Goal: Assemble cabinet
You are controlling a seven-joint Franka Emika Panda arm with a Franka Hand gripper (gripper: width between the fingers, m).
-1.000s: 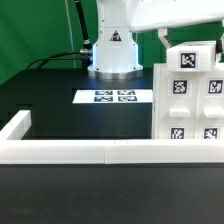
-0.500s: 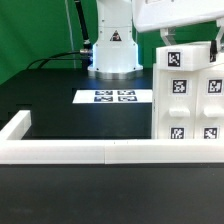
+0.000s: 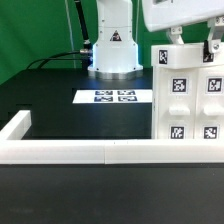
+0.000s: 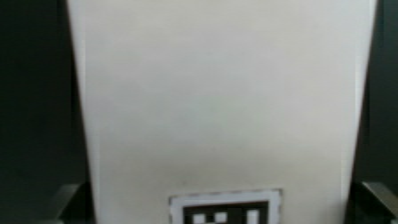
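Observation:
The cabinet body (image 3: pixel 190 105) is a large white block with several tag markers, standing at the exterior view's right against the white border wall. A flat white cabinet top part (image 3: pixel 185 55) with a tag lies across its top. My gripper (image 3: pixel 192 45) comes down from above with one finger on each side of this part, shut on it. In the wrist view the white top part (image 4: pixel 214 100) fills the space between my dark fingertips (image 4: pixel 68 200), and its tag shows at my gripper (image 4: pixel 222 205).
The marker board (image 3: pixel 112 97) lies flat on the black table in the middle. The long low white border wall (image 3: pixel 80 152) runs along the front and turns back at the exterior view's left. The arm's base (image 3: pixel 113 50) stands behind.
The gripper and the held top part have turned, and the part still sits over the cabinet body.

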